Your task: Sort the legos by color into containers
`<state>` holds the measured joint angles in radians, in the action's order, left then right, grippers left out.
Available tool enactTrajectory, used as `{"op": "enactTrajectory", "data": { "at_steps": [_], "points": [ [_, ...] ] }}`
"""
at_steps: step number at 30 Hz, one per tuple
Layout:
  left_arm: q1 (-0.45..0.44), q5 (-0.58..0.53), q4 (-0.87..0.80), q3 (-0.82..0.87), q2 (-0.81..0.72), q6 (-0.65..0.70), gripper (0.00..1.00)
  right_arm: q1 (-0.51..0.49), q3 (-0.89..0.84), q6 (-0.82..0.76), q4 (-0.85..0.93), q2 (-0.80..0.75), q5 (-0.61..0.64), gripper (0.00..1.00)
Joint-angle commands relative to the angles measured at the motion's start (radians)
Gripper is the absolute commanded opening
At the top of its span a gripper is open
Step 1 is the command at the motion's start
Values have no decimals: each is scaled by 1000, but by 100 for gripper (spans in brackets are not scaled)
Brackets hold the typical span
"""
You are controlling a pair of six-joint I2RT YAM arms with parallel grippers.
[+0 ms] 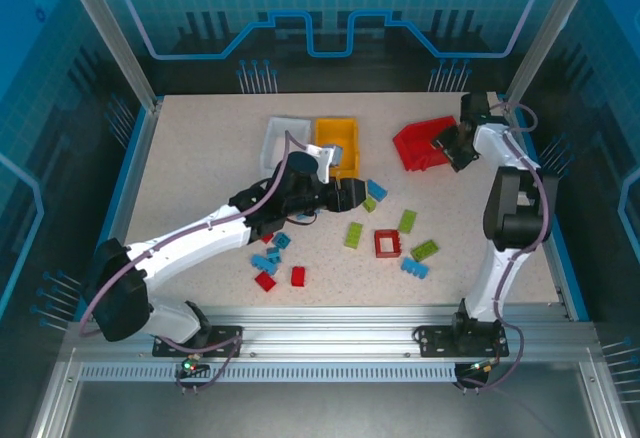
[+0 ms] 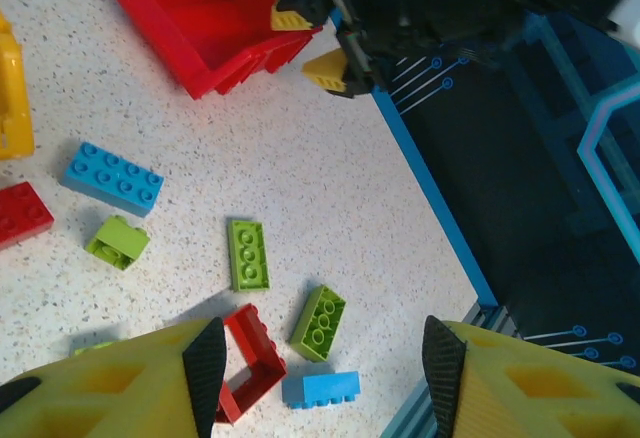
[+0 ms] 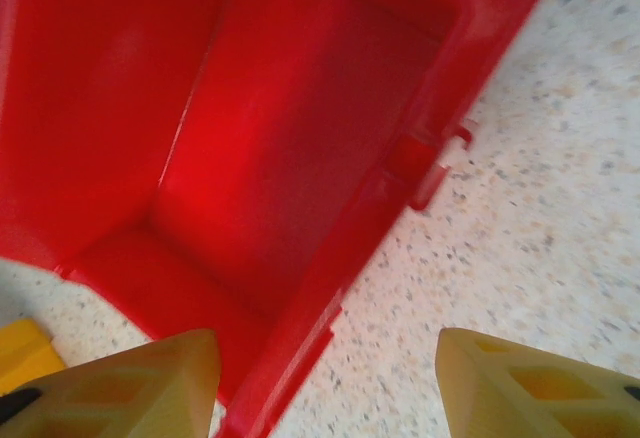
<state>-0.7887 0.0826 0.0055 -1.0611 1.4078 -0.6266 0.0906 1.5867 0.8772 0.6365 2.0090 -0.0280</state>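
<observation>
Overhead shot: speckled table (image 1: 190,168), two robot arms reaching in from the near edge. Three bins sit toward the far side. White bin (image 1: 283,138) & orange-yellow bin (image 1: 337,143) stand side by side at ctr. Red bin (image 1: 424,143) is apart to the right, turned at an angle.

Left gripper (image 1: 352,196) is at table ctr, just near of the orange-yellow bin, fingers spread wide w/ nothing btwn them. Right gripper (image 1: 450,145) is at the red bin's right side, fingers also spread. Its wrist cam looks down into the bin, w/ the bin's wall running btwn the two fingers. Contact: can't tell.

The legos in sight lie loose on the table, near of the bins. Blue brick (image 1: 377,190) & small lime brick (image 1: 369,203) are just right of the left gripper. Nearer: three lime bricks (image 1: 354,235) around a hollow red frame (image 1: 378,245), w/ a second blue brick (image 1: 414,269) at near right. Left of these, beside the left arm: a cluster of small blue bricks (image 1: 265,261) & red bricks (image 1: 298,276).
</observation>
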Motion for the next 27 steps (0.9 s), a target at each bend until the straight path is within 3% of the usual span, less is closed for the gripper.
{"op": "enactTrajectory", "data": {
  "at_steps": [1,4,7,12,17,22,27],
  "points": [
    [-10,-46,29,29,-38,14,59,5,83,27,9,64,-41,57],
    [-12,-52,14,36,-48,20,59,4,128,15,51,115,-31,49],
    [-12,-68,-12,27,-62,42,59,-12,149,-35,90,119,18,31],
    [-11,-101,-55,22,-93,82,58,-81,245,-202,196,149,100,11],
    [-7,-131,-100,22,-127,108,59,-160,246,-298,223,130,148,7],
    [-1,-154,-121,48,-162,113,59,-222,222,-366,218,114,103,6],
    [6,-159,-133,69,-194,111,59,-243,88,-406,191,27,72,4]
  ]
}}
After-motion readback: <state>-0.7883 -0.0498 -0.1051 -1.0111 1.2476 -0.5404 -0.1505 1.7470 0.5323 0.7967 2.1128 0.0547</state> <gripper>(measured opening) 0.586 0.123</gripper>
